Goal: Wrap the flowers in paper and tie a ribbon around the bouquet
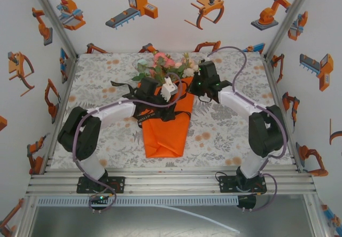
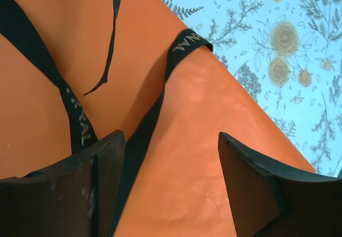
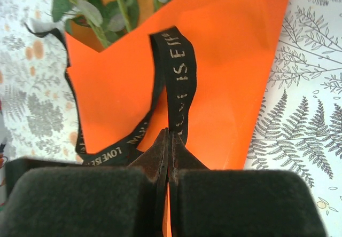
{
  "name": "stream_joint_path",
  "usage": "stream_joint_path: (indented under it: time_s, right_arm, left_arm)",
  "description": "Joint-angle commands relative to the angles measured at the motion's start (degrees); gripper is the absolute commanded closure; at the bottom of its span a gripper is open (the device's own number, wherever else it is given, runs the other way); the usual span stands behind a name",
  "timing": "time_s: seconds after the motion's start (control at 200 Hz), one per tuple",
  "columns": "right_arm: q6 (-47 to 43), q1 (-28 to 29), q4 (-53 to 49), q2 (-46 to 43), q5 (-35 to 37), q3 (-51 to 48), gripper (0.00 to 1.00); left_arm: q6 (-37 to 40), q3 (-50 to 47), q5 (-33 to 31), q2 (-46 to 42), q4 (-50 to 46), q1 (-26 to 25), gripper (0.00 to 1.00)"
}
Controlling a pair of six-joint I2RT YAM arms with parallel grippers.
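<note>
The right gripper (image 3: 168, 141) is pinching the black ribbon (image 3: 179, 77) between fully closed jaws. The left gripper (image 2: 170, 141) is hovering partly open, gripping nothing, above the orange paper (image 2: 203, 119). The paper is cupping the flowers (image 1: 165, 62) in the middle of the counter (image 1: 224, 125). Pulling hard is probably risking dragging the unheld bouquet (image 1: 165, 133) or slipping the loop off.

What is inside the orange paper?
Pink and cream flowers and green leaves poke out of the top of the paper. What is deeper inside is covered by the paper. A black ribbon lies over the outside.
</note>
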Motion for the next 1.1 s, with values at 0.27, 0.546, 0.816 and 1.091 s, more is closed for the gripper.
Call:
stream_joint_path:
  time_s: [0.27, 0.546, 0.816, 1.091]
  right_arm:
    - [-1.4, 0.0, 0.3, -0.2, 3.0, 0.9, 1.00]
    - [-5.9, 0.7, 2.5, 2.6, -1.7, -0.5, 1.00]
    - [-21.7, 4.0, 1.0, -3.5, -12.6, -7.6, 1.00]
    - [-22.2, 3.5, -5.1, -8.5, -9.2, -7.7, 0.58]
  left_arm:
    - [2.1, 2.6, 5.7, 4.8, -0.1, -0.3, 0.62]
    - [0.2, 0.3, 9.3, -3.2, 1.9, -0.3, 1.00]
    - [-0.6, -0.1, 5.5, -7.2, 5.7, -0.3, 1.00]
    - [-3.2, 0.0, 4.4, -4.5, 8.1, -0.3, 1.00]
